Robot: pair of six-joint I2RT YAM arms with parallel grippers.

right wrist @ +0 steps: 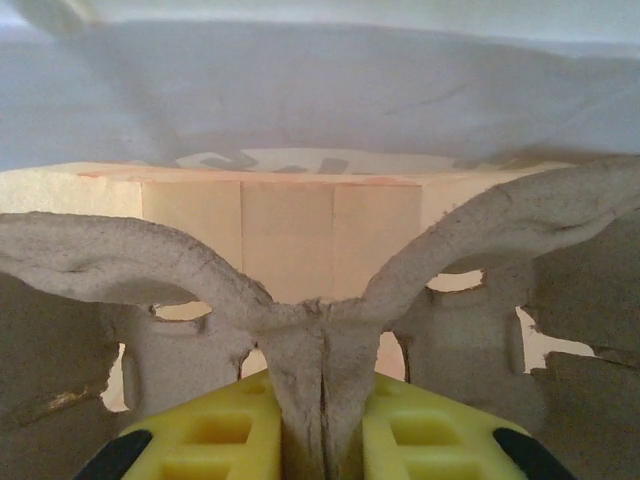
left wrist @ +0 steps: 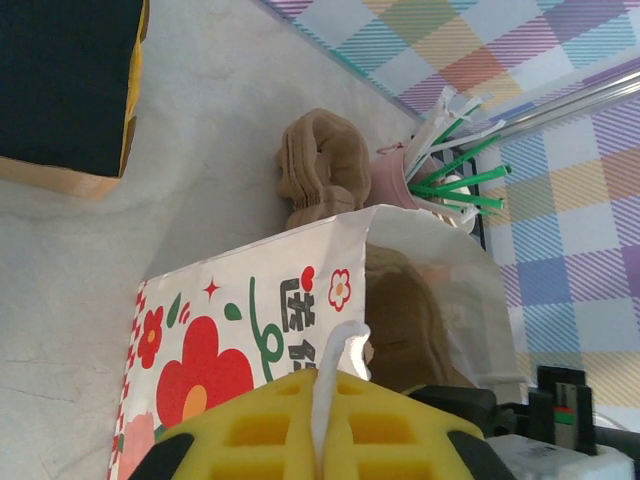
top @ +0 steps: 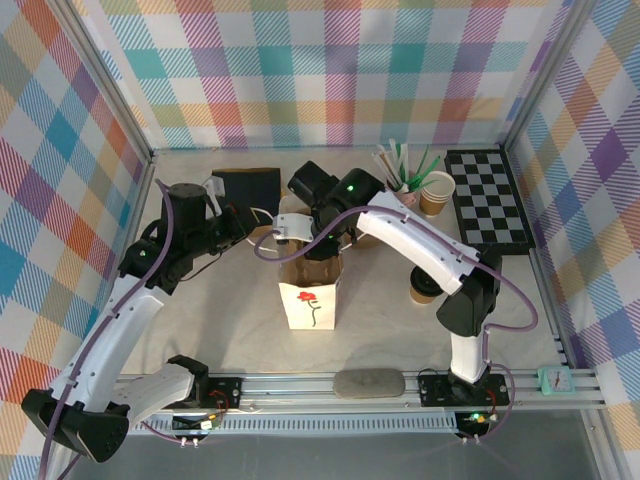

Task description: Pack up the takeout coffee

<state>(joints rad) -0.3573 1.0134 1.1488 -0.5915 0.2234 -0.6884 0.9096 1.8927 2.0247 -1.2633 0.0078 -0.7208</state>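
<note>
Pulp carrier between right jaws, inside bag

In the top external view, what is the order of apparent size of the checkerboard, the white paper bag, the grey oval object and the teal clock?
1. checkerboard
2. white paper bag; it stands up towards the camera, which may enlarge it
3. grey oval object
4. teal clock

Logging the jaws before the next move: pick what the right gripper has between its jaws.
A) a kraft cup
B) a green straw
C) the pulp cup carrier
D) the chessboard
C: the right gripper is part open around the middle ridge of the pulp cup carrier, inside the white bag.
</note>
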